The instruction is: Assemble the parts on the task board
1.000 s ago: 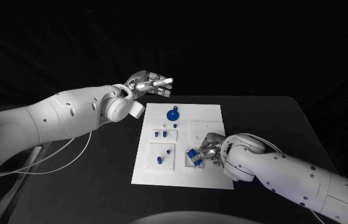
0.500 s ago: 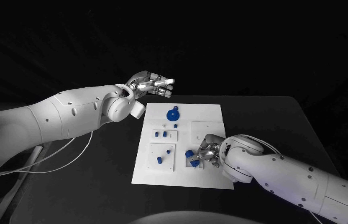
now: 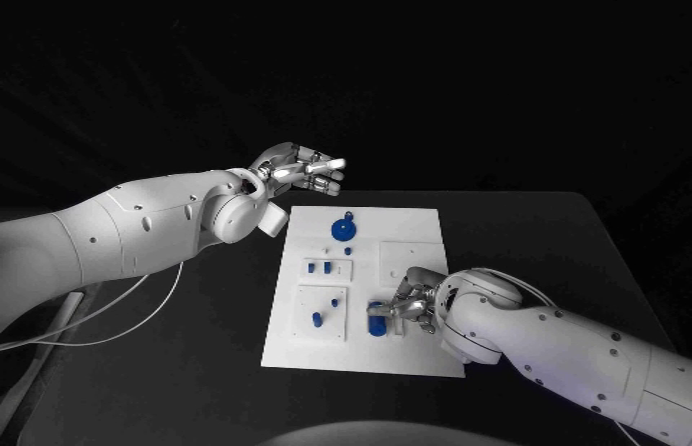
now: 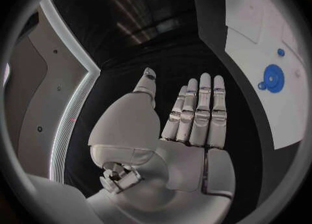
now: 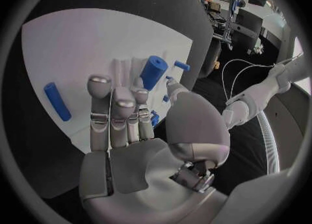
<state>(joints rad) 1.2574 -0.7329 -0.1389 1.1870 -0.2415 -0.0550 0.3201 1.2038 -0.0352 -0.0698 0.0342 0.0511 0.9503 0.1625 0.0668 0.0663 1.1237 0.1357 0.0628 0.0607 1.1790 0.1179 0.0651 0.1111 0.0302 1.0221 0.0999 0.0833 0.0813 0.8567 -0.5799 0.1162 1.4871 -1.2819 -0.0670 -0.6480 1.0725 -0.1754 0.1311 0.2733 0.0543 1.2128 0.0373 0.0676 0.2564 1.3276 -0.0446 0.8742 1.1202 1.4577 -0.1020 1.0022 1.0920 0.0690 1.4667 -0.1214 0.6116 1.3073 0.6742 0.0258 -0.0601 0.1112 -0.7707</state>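
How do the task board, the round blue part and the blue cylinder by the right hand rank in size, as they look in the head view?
1. Task board, by far the largest.
2. Round blue part.
3. Blue cylinder at the right hand; it looks only slightly smaller than the round part, so this order is unsure.

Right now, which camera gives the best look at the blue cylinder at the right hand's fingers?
The right wrist view: the blue cylinder stands large and unobstructed just past the right hand, over the white board. The head view shows it small, partly crowded by the fingers. The left wrist view looks at the board's other end.
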